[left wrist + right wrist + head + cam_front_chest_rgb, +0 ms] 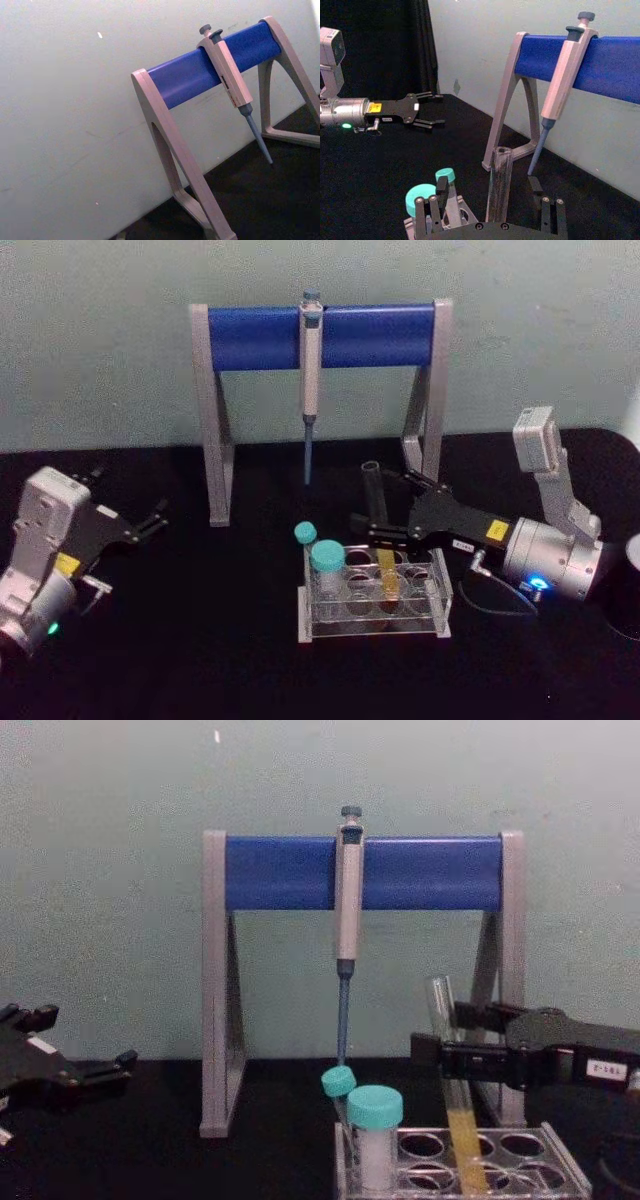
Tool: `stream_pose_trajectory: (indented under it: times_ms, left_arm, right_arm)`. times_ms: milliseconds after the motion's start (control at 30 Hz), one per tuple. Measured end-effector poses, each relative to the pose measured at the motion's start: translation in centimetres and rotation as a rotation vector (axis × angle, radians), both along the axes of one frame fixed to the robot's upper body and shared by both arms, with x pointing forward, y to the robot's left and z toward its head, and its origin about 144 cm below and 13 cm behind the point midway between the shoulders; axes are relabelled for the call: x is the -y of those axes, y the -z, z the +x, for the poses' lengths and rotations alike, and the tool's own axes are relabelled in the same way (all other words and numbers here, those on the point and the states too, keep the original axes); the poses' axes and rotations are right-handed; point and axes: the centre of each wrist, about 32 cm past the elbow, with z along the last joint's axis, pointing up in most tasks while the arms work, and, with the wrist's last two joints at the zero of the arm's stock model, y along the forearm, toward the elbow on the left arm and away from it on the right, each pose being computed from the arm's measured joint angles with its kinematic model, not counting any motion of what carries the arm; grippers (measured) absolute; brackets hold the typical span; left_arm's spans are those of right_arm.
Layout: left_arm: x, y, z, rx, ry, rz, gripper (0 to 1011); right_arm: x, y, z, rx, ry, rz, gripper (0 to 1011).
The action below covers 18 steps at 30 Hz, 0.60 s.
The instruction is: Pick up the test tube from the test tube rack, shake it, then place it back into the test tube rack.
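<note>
The test tube (388,578) stands tilted in the clear test tube rack (437,592), yellow liquid in its lower part. My right gripper (372,497) reaches in from the right, open, with one finger on each side of the tube's upper half. In the right wrist view the test tube (499,175) rises between the fingers (428,212) with gaps on both sides. The chest view shows the test tube (462,1145) in the rack (560,1170) with the right gripper (440,1032) around it. My left gripper (140,525) rests open at the far left.
Two teal-capped vials (327,558) stand at the rack's left end. Behind the rack is a grey-and-blue pipette stand (250,337) with a pipette (311,370) hanging from its bar. A wall lies close behind. The black tabletop is open to the left.
</note>
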Motion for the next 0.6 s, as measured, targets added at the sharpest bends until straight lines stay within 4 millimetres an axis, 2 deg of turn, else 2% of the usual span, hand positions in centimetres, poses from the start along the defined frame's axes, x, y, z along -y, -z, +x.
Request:
stream_pose_trajectory:
  times_ms: [267, 600]
  left_arm:
    - [0.0, 0.0, 0.0, 0.000, 0.000, 0.000, 1001]
    - [0.0, 0.0, 0.0, 0.000, 0.000, 0.000, 1001]
  right_arm:
    - [-0.1, -0.3, -0.3, 0.025, 0.014, -0.003, 1000]
    - [0.3, -1.9, -1.6, 0.114, 0.076, 0.031, 1000]
